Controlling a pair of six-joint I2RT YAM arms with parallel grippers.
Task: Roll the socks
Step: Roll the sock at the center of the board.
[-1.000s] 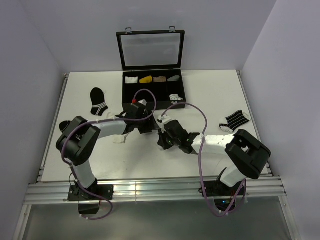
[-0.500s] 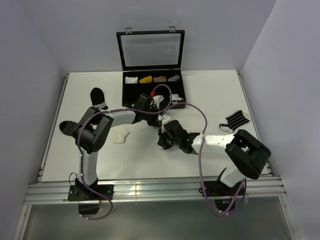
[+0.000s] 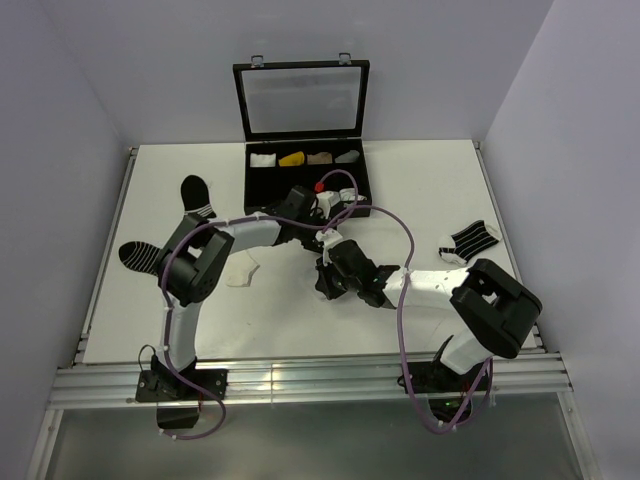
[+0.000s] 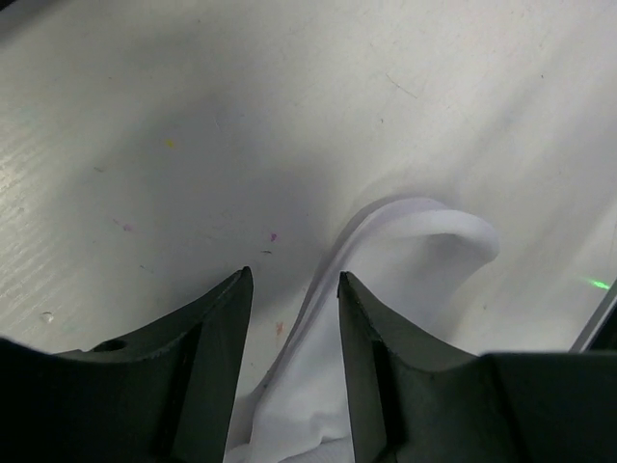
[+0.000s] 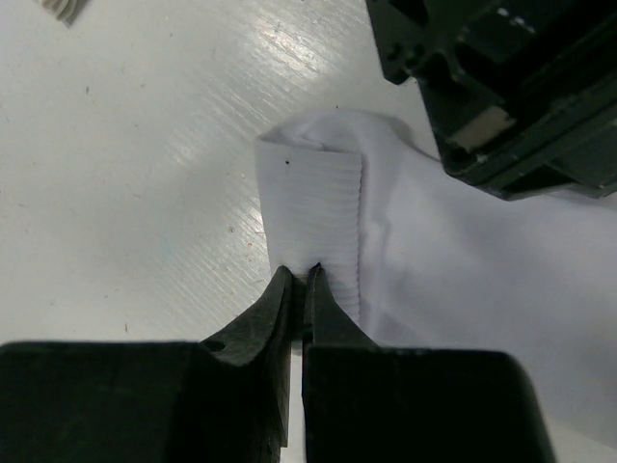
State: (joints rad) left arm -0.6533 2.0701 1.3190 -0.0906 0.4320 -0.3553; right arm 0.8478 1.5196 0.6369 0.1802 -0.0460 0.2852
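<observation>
A white sock [image 5: 453, 251] lies flat on the table between both grippers. My right gripper [image 5: 300, 270] is shut on its ribbed cuff [image 5: 313, 207]. In the left wrist view my left gripper [image 4: 294, 275] hangs just above the same sock [image 4: 424, 251], jaws apart, with a raised fold edge running between them. From above, the left gripper [image 3: 322, 226] and right gripper [image 3: 326, 274] meet in front of the box and hide most of that sock. A black sock with thin white lines [image 3: 468, 240] lies at the right. A rolled white-and-black bundle [image 3: 350, 195] sits in the box.
The black compartment box [image 3: 247, 188] stands at the back with its lid [image 3: 303, 100] raised and small rolls in its rear cells. A pale sock [image 3: 240, 270] lies left of centre. Two black socks [image 3: 197, 202] [image 3: 135, 255] lie at the far left.
My left arm has moved slightly right to over the white sock, its jaws narrowing. The right gripper has kept still, shut on the cuff.
</observation>
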